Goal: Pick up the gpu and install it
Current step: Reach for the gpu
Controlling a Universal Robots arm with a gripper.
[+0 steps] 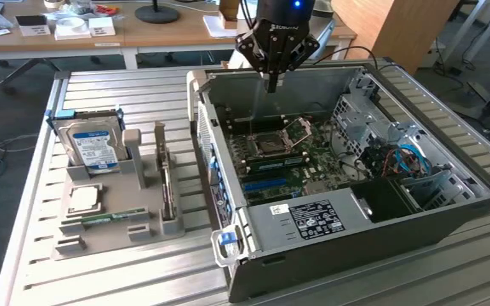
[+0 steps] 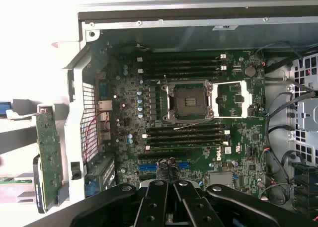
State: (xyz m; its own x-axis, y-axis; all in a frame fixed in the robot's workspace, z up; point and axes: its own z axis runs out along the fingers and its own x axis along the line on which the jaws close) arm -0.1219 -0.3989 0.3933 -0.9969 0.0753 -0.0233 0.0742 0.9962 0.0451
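gpu (image 1: 168, 182) is standing on its long edge in a slot of the grey holder (image 1: 130, 191), on the holder's side nearest the computer case (image 1: 356, 242), close to the case wall but not touching it

nothing is gripping it

in the wrist view the gpu (image 2: 47, 157) is showing as a green board just outside the case's perforated side wall

the same holder is carrying a hard drive (image 1: 96, 146) with a blue label, upright at the far end, a square processor chip (image 1: 85, 199) lying flat, and a green memory stick (image 1: 109, 218) standing on its long edge just beside the chip

holder and case are sitting side by side on the slatted metal surface (image 1: 100, 95), holder on the exterior view's left

case is lying on its side with the panel off, motherboard (image 1: 288, 159) facing up, processor socket (image 1: 272, 146) sitting empty with its frame tipped up

gripper (image 1: 272, 88) is hanging over the open case near its far wall, well apart from the gpu, pointing straight down

fingers (image 2: 156, 202) are looking closed together and holding nothing

wrist view is looking down past the gripper (image 2: 171, 187) onto the motherboard (image 2: 238, 137), socket (image 2: 191, 102) sitting between two banks of memory slots

blue cables (image 1: 407, 156) are bunching at the drive-bay end of the case, on the exterior view's right
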